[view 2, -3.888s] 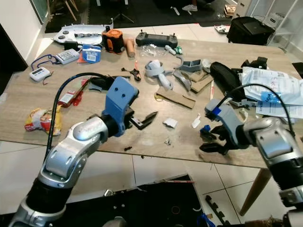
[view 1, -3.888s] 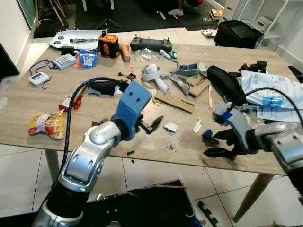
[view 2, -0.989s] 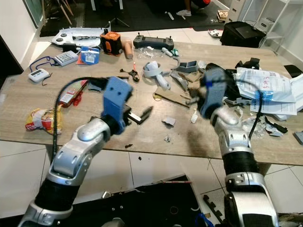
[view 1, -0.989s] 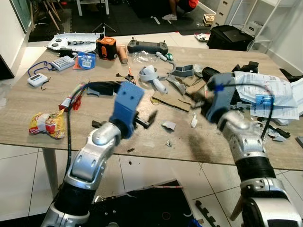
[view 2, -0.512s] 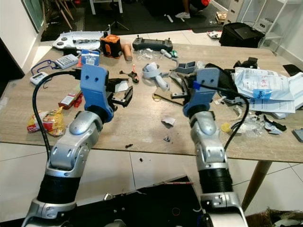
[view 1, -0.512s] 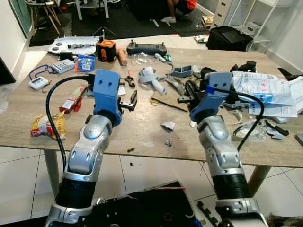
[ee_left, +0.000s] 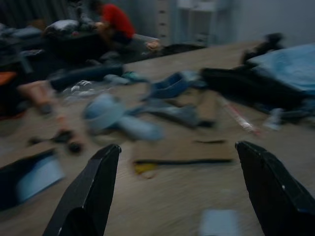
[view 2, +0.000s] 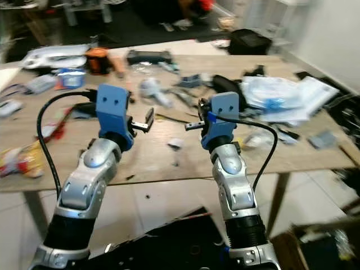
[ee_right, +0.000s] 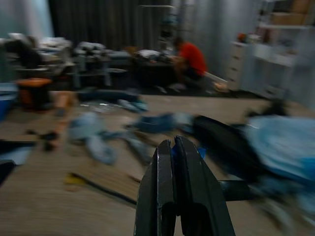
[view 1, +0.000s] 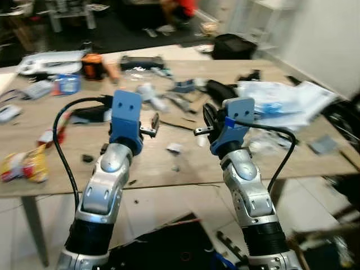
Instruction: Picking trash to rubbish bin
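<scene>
Both arms raised above the cluttered tabletop (view 1: 157, 163). Left gripper (ee_left: 182, 191) fingers spread wide, empty; right gripper (ee_right: 175, 191) fingers pinched on a small blue scrap (ee_right: 201, 152).

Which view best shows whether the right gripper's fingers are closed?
The right wrist view: the right gripper is seen close up, its fingers pressed together with a sliver of blue between them. The eye views show it raised above the table, small and blurred.
</scene>
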Controlling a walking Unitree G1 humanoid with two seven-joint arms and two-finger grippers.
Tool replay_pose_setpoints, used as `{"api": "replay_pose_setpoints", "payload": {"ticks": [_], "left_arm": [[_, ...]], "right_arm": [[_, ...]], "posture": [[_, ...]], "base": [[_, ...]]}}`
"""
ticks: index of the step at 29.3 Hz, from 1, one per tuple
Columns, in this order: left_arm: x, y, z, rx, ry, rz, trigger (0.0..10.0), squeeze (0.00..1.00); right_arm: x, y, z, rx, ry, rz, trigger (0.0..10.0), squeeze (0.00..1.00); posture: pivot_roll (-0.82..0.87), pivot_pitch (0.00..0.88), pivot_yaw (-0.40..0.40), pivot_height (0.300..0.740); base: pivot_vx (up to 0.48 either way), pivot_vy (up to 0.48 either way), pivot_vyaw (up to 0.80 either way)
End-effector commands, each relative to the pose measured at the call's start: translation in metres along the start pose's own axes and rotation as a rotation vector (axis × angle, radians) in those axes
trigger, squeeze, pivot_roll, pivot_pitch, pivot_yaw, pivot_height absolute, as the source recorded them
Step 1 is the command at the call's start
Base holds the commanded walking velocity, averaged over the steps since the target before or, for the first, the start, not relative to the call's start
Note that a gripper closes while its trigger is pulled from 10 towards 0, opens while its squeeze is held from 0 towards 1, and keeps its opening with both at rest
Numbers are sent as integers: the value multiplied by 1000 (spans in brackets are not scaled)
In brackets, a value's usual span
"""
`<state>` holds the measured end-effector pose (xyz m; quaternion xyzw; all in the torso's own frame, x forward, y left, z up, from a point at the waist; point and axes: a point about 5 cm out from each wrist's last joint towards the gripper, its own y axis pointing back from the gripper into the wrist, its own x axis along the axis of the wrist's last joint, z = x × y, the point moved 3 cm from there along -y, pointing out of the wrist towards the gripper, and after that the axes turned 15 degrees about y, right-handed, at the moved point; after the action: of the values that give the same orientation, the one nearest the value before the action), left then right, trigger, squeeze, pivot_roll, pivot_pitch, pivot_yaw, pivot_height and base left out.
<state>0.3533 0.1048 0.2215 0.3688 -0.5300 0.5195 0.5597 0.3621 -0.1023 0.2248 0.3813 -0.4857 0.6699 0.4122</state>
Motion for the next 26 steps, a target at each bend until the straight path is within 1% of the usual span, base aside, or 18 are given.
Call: {"api": "replay_pose_setpoints", "payload": {"ticks": [1, 7, 11, 14, 22, 26], "left_arm": [[-4, 3, -1, 11, -10, -13, 10000, 0], [-7, 3, 0, 5, -17, -28, 10000, 0], [-6, 4, 0, 5, -20, -30, 10000, 0], [-4, 2, 1, -6, -22, -32, 10000, 0], [-7, 2, 3, -21, -36, -40, 10000, 0], [-13, 4, 3, -18, -50, -45, 10000, 0]], "right_arm": [[-7, -1, 4, -27, -25, -44, 10000, 0], [-15, 5, 10, -62, -43, -86, 10000, 0], [-15, 6, 10, -70, -45, -92, 10000, 0], [-16, 6, 13, -92, -57, -103, 10000, 0], [-17, 8, 15, -89, -65, -122, 10000, 0], [-19, 10, 14, -87, -73, -142, 10000, 0]], "posture": [[168, 117, -49, 740], [165, 115, -40, 740], [164, 112, -35, 740], [162, 121, -26, 740], [158, 124, -19, 740], [144, 115, -13, 740]], "base": [[0, 0, -800], [0, 0, -800], [0, 0, -800], [0, 0, -800], [0, 0, -800], [0, 0, -800]]}}
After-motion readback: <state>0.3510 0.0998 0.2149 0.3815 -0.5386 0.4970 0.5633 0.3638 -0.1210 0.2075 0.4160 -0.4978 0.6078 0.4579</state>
